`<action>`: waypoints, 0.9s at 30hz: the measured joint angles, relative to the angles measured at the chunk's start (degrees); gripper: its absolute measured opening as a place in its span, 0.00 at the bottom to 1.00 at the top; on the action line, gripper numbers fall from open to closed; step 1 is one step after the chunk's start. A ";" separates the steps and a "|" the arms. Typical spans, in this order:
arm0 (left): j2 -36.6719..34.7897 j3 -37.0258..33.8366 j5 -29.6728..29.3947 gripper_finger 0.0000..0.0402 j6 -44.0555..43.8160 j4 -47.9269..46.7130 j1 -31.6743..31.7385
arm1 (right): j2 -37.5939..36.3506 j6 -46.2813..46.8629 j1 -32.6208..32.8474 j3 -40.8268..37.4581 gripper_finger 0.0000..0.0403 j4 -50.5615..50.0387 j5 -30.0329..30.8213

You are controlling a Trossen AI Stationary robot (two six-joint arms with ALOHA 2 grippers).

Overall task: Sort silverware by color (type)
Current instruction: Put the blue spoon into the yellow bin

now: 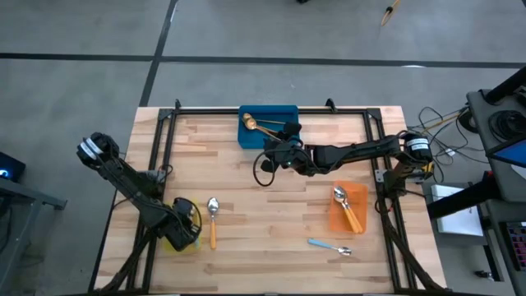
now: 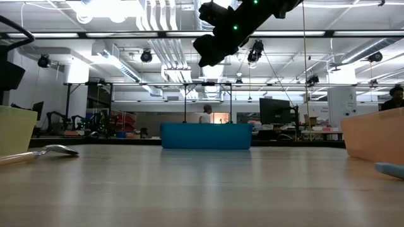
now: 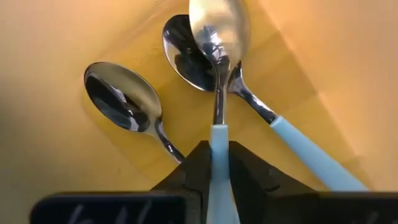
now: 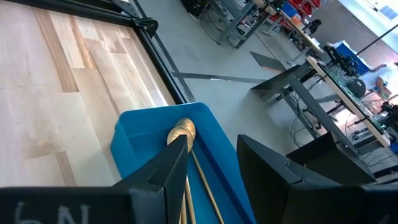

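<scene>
- The bench (image 1: pixel 271 205) is made of pale wood planks with a thin black frame along its edges.
- A blue bin (image 1: pixel 267 125) sits at the middle of the far edge. It is smooth plastic, shaped like a box. Thin gold spoons (image 1: pixel 256 126) lie in it.
- An orange bin (image 1: pixel 348 208) sits by the right edge. Shiny spoons with orange handles (image 1: pixel 346 205) lie in it.
- A yellow bin (image 1: pixel 177 237) sits near the front left corner.
- The left arm is bent low over the yellow bin. The left gripper (image 3: pixel 219 163) points down into it, and its two dark fingers are squeezed tight on the light-blue handle of a spoon (image 3: pixel 219 56).
- That spoon has a round, shiny silver bowl. Two more silver spoons (image 3: pixel 124 99) lie on the yellow floor under it.
- The right arm stretches flat from the right edge toward the blue bin. The right gripper (image 1: pixel 279 153) hangs just in front of that bin, fingers spread apart, holding nothing.
- One spoon with an orange handle (image 1: pixel 213 220) lies on the wood just right of the yellow bin.
- One spoon with a blue handle (image 1: pixel 330 246) lies near the front edge, below the orange bin.
</scene>
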 joint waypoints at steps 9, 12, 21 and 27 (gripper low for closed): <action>-0.81 1.64 -0.02 0.04 -0.88 -2.14 0.01 | 0.00 -0.01 0.00 0.00 0.33 0.00 0.00; -2.03 4.13 -0.02 0.04 -0.90 -6.84 0.00 | 0.00 -0.01 0.00 0.00 0.33 -0.02 0.00; -8.49 13.03 -2.72 0.04 1.41 -19.45 0.00 | 0.00 -0.01 0.00 -0.02 0.33 -0.04 -0.78; -11.70 19.36 -15.43 0.04 13.05 -19.38 0.03 | 0.00 -0.01 0.00 -0.02 0.33 -0.04 -11.03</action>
